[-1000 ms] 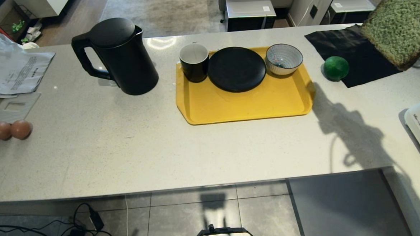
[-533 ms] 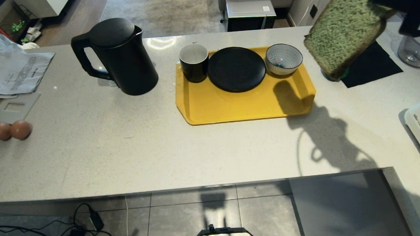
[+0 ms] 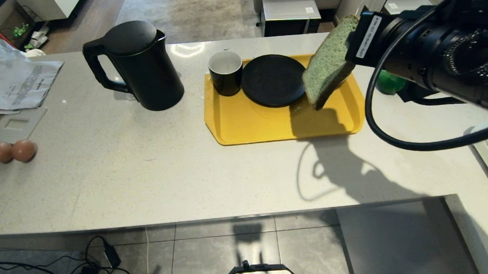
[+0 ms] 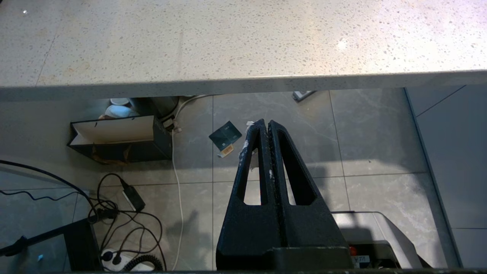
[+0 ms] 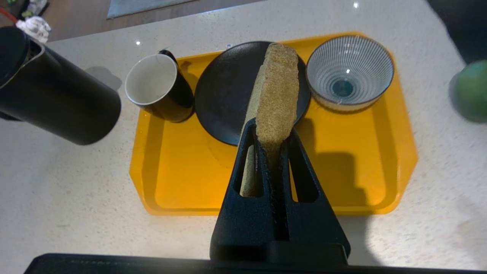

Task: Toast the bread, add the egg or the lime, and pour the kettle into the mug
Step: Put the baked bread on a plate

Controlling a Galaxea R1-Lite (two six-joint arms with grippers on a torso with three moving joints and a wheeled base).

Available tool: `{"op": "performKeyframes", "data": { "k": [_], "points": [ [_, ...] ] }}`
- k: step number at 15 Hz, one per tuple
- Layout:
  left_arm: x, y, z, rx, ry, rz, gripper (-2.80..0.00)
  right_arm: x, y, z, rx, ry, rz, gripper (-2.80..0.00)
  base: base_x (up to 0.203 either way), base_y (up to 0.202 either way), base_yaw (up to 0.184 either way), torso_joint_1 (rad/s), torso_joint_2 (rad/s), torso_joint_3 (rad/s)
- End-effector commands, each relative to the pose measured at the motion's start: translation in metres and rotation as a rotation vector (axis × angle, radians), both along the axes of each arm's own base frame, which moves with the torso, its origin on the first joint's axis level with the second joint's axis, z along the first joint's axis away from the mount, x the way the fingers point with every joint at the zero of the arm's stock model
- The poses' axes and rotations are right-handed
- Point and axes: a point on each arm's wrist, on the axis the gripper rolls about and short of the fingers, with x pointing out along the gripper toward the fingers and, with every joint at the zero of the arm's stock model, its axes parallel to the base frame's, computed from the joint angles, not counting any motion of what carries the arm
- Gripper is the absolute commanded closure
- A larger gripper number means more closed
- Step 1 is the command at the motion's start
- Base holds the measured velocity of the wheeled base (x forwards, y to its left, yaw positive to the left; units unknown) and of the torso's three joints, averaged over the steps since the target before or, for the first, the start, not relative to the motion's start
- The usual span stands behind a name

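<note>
One long counter [image 3: 145, 171] carries everything here. On it, left of centre, stands the kettle [image 3: 136, 65], lid on, handle turned to the left, well apart from the paper sheets [image 3: 11, 84] at the far left end. Just right of the kettle lies a yellow tray [image 3: 268, 125]; along its far edge sit the mug [image 3: 225, 72], a black plate [image 3: 272, 80] and a striped bowl [image 5: 349, 72], the mug touching or almost touching the plate.

The right arm [image 3: 440, 55] reaches in from the right, above the counter. Its right gripper [image 5: 271, 146] is clamped tight on one end of the bread [image 3: 328, 63], which it holds on edge in the air, tilted, over the right part of the tray. From the head view the slice hides the bowl; from the wrist it hangs over the plate's right side and the gap beside the bowl. Its shadow falls on the tray's near right corner.

The lime [image 3: 388, 83] rests on the counter just beyond the tray's right edge, half hidden behind the arm. Two eggs [image 3: 13, 151] lie side by side, touching, at the counter's left end, far from the tray.

The left gripper [image 4: 265, 127] hangs just out past the counter's front edge over the tiled floor [image 4: 361, 152], its fingers pressed together with nothing between them.
</note>
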Motion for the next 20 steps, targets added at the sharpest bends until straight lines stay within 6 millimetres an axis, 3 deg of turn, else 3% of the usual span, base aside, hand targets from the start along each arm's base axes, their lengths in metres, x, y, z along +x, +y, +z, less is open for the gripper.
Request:
{"op": "performKeyframes", "data": {
  "k": [1,9,14,20],
  "points": [
    [0.001,0.000,-0.004,-0.001,0.014,0.001,0.00,0.015,0.011,-0.012,0.020,0.037,-0.009,0.00,0.000,0.000,0.000,0.000,0.00,0.000],
    [0.001,0.000,-0.004,-0.001,0.014,0.001,0.00,0.052,0.030,-0.027,0.182,0.078,-0.115,0.00,0.000,0.000,0.000,0.000,0.00,0.000],
    [0.001,0.000,-0.004,-0.001,0.014,0.001,0.00,0.057,0.042,-0.038,0.300,0.112,-0.087,0.00,0.000,0.000,0.000,0.000,0.00,0.000],
    [0.001,0.000,-0.004,-0.001,0.014,0.001,0.00,0.054,0.090,-0.054,0.347,0.153,0.023,0.00,0.000,0.000,0.000,0.000,0.00,0.000]
  ]
}}
